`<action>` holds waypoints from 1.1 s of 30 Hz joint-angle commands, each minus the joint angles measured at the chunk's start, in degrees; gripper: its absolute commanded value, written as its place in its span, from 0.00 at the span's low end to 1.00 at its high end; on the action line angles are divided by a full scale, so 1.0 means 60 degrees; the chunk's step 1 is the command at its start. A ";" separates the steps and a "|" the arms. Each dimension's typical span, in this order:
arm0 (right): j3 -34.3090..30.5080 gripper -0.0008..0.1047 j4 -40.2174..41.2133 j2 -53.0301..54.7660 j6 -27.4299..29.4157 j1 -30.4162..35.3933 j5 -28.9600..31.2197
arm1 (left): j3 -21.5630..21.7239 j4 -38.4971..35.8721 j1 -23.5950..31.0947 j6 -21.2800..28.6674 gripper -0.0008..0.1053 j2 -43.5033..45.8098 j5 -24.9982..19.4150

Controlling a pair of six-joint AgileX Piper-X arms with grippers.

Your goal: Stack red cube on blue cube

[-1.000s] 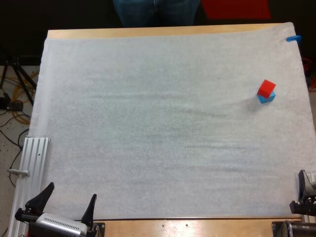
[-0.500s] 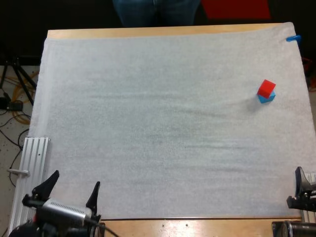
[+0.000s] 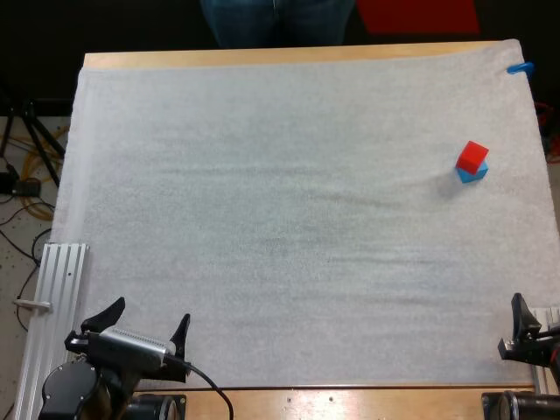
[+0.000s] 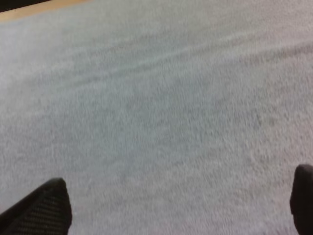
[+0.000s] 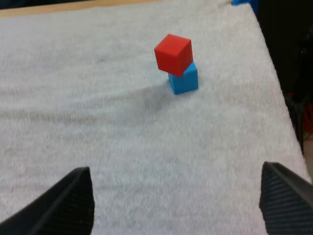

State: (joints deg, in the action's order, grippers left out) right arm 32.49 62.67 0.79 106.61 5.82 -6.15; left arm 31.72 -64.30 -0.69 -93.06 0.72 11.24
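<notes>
White mat, red cube atop blue cube, left tool spread, right tool spread

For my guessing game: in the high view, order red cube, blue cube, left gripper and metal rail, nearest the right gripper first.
1. red cube on blue cube, far right: too close to call.
2. left gripper, near left corner.
3. metal rail, at the left edge.

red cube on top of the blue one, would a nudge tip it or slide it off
The red cube sits twisted and offset on the blue cube, overhanging one edge, so a sideways nudge would probably topple it. Flat faces suggest it would not roll far. Its crisp edges look rigid, likely not squashing when gripped.
</notes>
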 commanded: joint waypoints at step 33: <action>-0.0490 0.66 -0.0810 0.0348 -0.0105 0.0038 -0.0095 | -0.0422 0.1099 0.0004 -0.0265 0.83 0.1297 0.0011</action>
State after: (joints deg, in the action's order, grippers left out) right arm 29.31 58.53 0.67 105.86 5.82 -6.15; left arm 28.95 -58.23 -0.69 -93.92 0.72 11.28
